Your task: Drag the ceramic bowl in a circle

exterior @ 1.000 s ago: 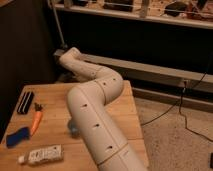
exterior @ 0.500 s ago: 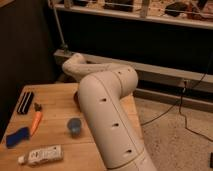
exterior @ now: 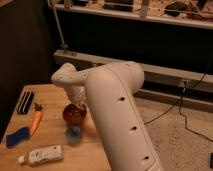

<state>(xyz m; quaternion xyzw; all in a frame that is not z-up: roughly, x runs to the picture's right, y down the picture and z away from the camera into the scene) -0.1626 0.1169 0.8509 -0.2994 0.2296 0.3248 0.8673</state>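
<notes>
Ceramic bowl (exterior: pixel 73 115) sits mid-desk (exterior: pixel 50 93), carrot (exterior: pixel 36 122) to one side, blue cup (exterior: pixel 73 133) just in front. Claw (exterior: pixel 80 104) is clenched at the bowl's far rim; whether it pinches the rim is unclear. Best approach: a tight, slow circle with steady contact, steering around cup and carrot.

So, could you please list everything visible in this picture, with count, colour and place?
ceramic bowl: one, reddish-brown, middle of the table
small cup: one, blue, in front of the bowl
carrot: one, orange, left of the bowl
flat object: one, blue, near the table's left edge
tube: one, white, lying at the front edge
slim object: one, black, far left corner
table: one, light wood
cable: one, black, floor at right
arm: one, white, bending over the table
gripper: one, shut, at the bowl's far rim
</notes>
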